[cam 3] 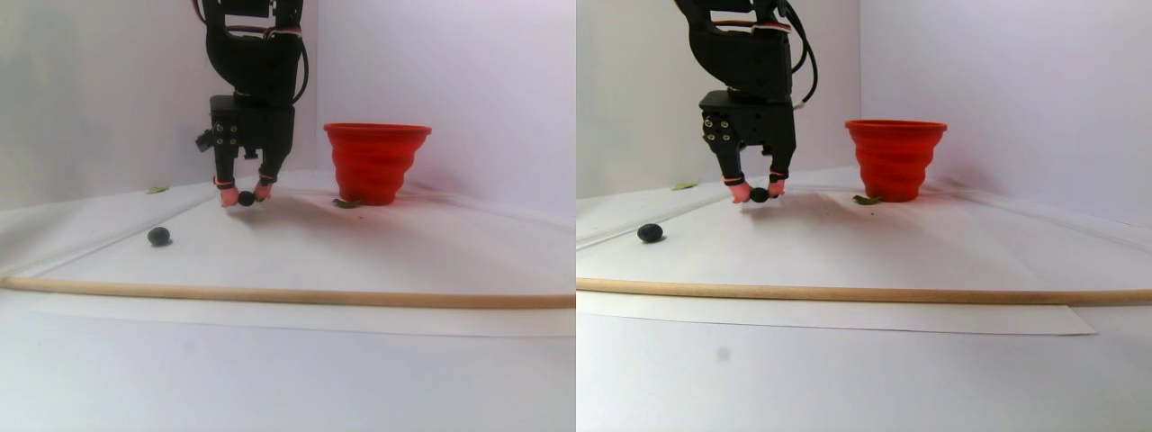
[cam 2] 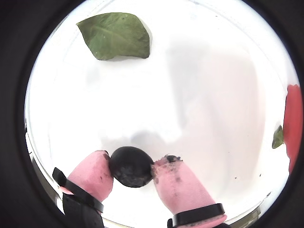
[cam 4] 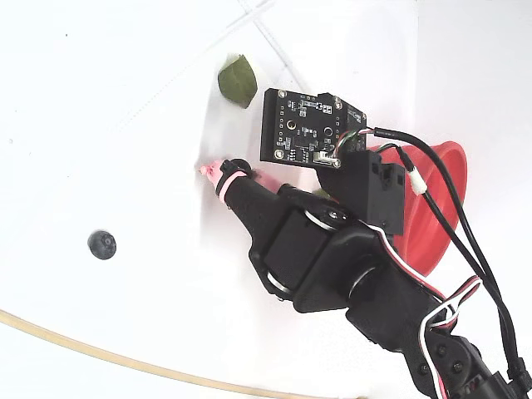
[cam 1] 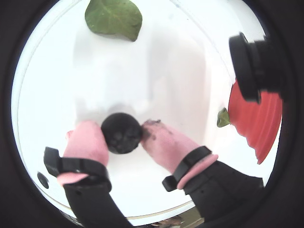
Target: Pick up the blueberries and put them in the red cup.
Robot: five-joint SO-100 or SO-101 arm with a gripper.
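My gripper (cam 1: 121, 129) has pink-padded fingers, and they are shut on one dark blueberry (cam 1: 121, 133) at or just above the white surface. Both wrist views show the berry (cam 2: 131, 166) pinched between the two pads. In the stereo pair view the gripper (cam 3: 246, 194) hangs straight down, to the left of the red cup (cam 3: 376, 162). The cup's side shows at the right edge in both wrist views (cam 1: 256, 118). A second blueberry (cam 3: 158, 236) lies loose on the table, also in the fixed view (cam 4: 101, 244). I see no other berries.
A large green leaf (cam 1: 114, 18) lies ahead of the gripper, and a small leaf (cam 3: 346, 203) lies at the cup's base. A long wooden stick (cam 3: 288, 295) crosses the front of the white sheet. Walls stand close behind.
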